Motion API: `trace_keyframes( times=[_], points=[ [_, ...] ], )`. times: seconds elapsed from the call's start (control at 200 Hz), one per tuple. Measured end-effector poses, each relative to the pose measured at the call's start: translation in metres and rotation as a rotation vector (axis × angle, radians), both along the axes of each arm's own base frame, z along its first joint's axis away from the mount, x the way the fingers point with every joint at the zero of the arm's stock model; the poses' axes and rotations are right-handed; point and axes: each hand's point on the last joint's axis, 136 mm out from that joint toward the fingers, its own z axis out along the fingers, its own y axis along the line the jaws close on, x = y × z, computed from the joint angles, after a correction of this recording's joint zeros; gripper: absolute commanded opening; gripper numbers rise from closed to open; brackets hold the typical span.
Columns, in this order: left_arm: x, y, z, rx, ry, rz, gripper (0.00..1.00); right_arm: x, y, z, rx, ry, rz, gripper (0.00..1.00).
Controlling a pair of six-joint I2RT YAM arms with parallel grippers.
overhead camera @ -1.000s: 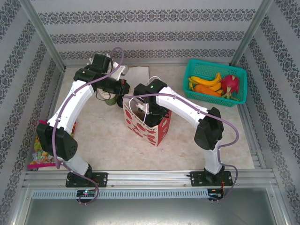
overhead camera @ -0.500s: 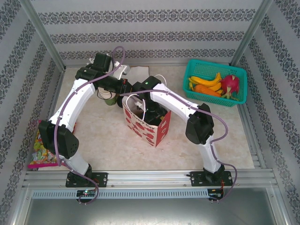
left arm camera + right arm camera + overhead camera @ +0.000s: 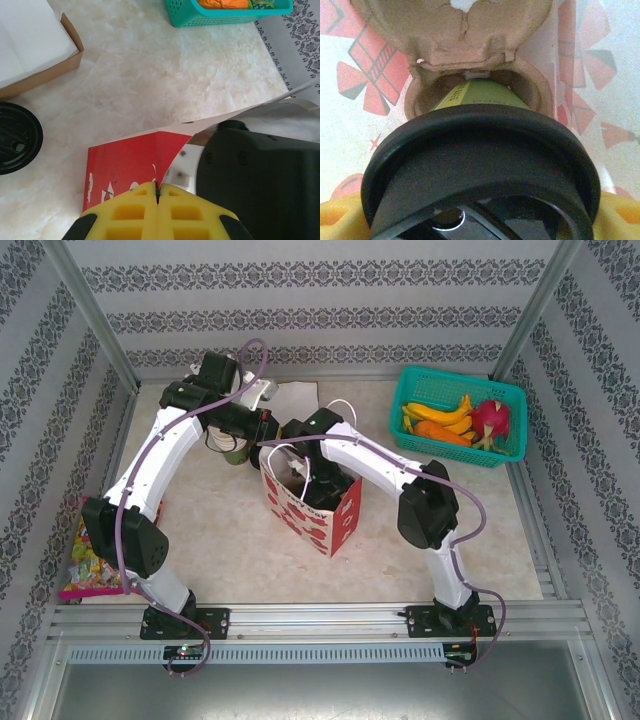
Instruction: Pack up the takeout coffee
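Note:
The takeout coffee (image 3: 480,97), an olive-green cup with a black lid (image 3: 480,165), is held between the yellow fingers (image 3: 620,215) of my right gripper (image 3: 480,222). Its base sits in a well of a brown cardboard carrier (image 3: 455,50) inside the red-and-white paper bag (image 3: 315,510). From above, my right gripper (image 3: 305,475) is down in the bag's mouth. My left gripper (image 3: 157,192) is shut on the bag's red rim (image 3: 130,165), at the bag's back left corner (image 3: 263,435).
A second black lid lies on the table left of the bag. A cardboard box with white paper (image 3: 35,50) lies behind it. The teal fruit basket (image 3: 460,415) is at the back right, and a candy packet (image 3: 85,560) lies by the left edge.
My right arm has swung its elbow inward and pushed the gripper a little further left and down into the bag. The left arm has kept its hold on the rim.

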Motion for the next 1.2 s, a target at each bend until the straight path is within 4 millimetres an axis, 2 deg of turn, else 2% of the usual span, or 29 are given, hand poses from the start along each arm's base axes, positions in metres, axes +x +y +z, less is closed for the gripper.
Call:
trace_keyframes(
  times=[0.25,0.435,0.644,0.964,1.199],
  points=[
    [0.002,0.003,-0.001,0.015,-0.005,0.010,0.00,-0.007,-0.016,0.010,0.005,-0.064,-0.014,0.48],
    [0.001,0.003,-0.001,0.015,-0.009,0.007,0.00,-0.003,-0.013,-0.002,0.023,-0.081,-0.017,0.48],
    [0.000,0.003,0.003,0.013,-0.019,0.007,0.00,0.000,-0.011,-0.003,0.029,-0.093,-0.025,0.47],
    [0.000,0.003,0.004,0.014,-0.029,0.002,0.00,0.001,-0.011,0.013,0.029,-0.105,-0.038,0.48],
    [0.000,0.003,0.006,0.014,-0.038,-0.003,0.00,-0.002,-0.014,0.015,0.019,-0.097,-0.044,0.47]
  ],
)
